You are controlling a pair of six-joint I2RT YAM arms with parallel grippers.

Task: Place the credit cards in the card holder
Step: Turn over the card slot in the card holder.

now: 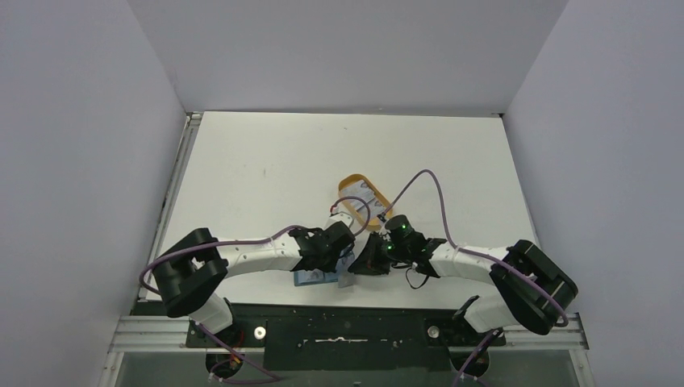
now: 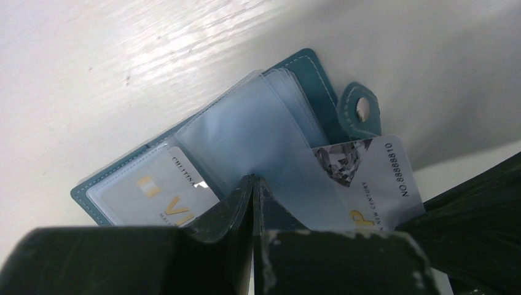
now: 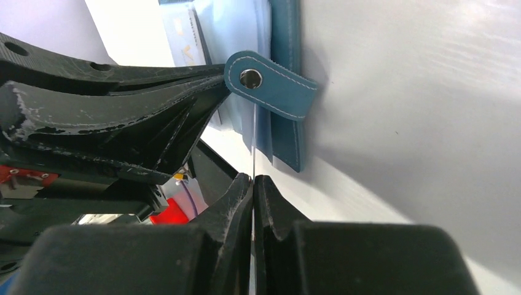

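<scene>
The card holder (image 2: pixel 319 67) lies open on the white table, teal outside, with clear pockets (image 2: pixel 246 129) fanned up. One credit card (image 2: pixel 153 196) with gold letters sits in a left pocket. My left gripper (image 2: pixel 254 181) is shut, pinching a clear pocket leaf. My right gripper (image 3: pixel 253 178) is shut on a second credit card (image 3: pixel 252 147), seen edge-on as a thin line reaching the pockets beside the snap tab (image 3: pixel 270 86). In the left wrist view that card (image 2: pixel 381 178), with diamond print, lies partly under the lifted leaf. From above, both grippers meet over the card holder (image 1: pixel 310 278).
An orange-tan oval tray (image 1: pixel 367 197) lies just beyond the grippers, with something pale in it. The card holder sits close to the table's near edge (image 1: pixel 323 305). My left gripper's black body (image 3: pixel 110 117) fills the left of the right wrist view.
</scene>
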